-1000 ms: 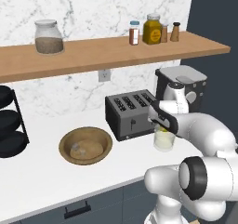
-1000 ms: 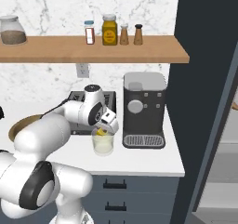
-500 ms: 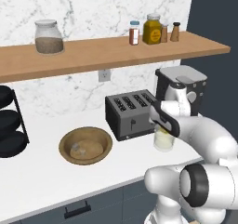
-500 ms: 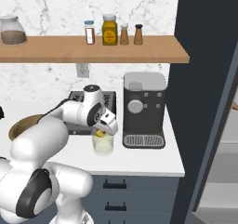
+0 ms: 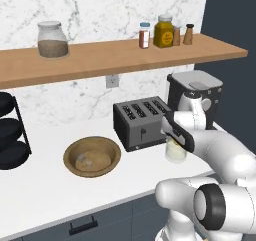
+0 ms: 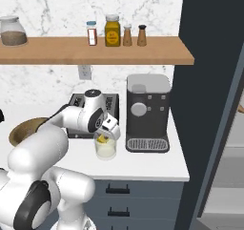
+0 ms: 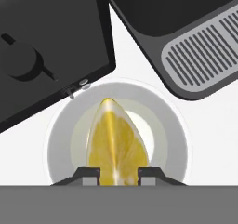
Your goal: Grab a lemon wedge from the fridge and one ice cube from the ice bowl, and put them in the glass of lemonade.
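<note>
Just behind the gripper (image 6: 106, 134) stands the dark toaster (image 5: 142, 121), to its right side the coffee machine (image 6: 147, 111) with its ribbed drip tray (image 7: 204, 49), and well to its left the ice bowl (image 5: 92, 156) lies on the white counter (image 5: 45, 190); nothing stands between the gripper and the glass of lemonade (image 6: 105, 147) directly under it. Compared with one second ago, the hand stays over the glass at almost the same place, and the bowl, toaster and shelf jars have not moved. The two fingertips (image 7: 91, 175) are close together and clamped on the lemon wedge (image 7: 116, 141), which hangs over the round mouth of the glass.
</note>
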You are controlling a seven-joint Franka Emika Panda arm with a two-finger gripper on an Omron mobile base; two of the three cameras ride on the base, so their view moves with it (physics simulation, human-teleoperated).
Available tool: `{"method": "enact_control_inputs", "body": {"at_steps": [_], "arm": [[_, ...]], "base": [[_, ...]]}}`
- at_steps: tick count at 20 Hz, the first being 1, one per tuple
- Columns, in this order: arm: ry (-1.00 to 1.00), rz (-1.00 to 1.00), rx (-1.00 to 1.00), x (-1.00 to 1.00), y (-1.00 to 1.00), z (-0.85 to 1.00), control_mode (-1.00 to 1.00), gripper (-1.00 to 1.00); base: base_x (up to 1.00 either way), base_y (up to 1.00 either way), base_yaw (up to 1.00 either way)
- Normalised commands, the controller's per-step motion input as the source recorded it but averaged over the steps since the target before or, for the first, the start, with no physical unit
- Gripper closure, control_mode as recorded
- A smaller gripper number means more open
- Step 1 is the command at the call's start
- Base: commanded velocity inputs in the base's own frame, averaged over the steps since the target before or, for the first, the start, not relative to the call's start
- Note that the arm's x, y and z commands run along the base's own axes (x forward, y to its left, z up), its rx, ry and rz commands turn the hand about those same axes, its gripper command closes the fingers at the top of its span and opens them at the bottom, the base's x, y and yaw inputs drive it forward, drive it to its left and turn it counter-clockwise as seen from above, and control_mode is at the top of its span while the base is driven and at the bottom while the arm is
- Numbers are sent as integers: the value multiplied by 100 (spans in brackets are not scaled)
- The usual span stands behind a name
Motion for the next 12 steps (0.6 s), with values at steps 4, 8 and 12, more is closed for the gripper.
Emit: {"method": "enact_control_inputs", "body": {"at_steps": [4, 8, 12], "arm": [[0, 0, 0, 0, 0, 0, -100, -100], [0, 0, 0, 0, 0, 0, -100, -100], [0, 0, 0, 0, 0, 0, -100, -100]], "base": [[0, 0, 0], [0, 0, 0], [0, 0, 0]]}}
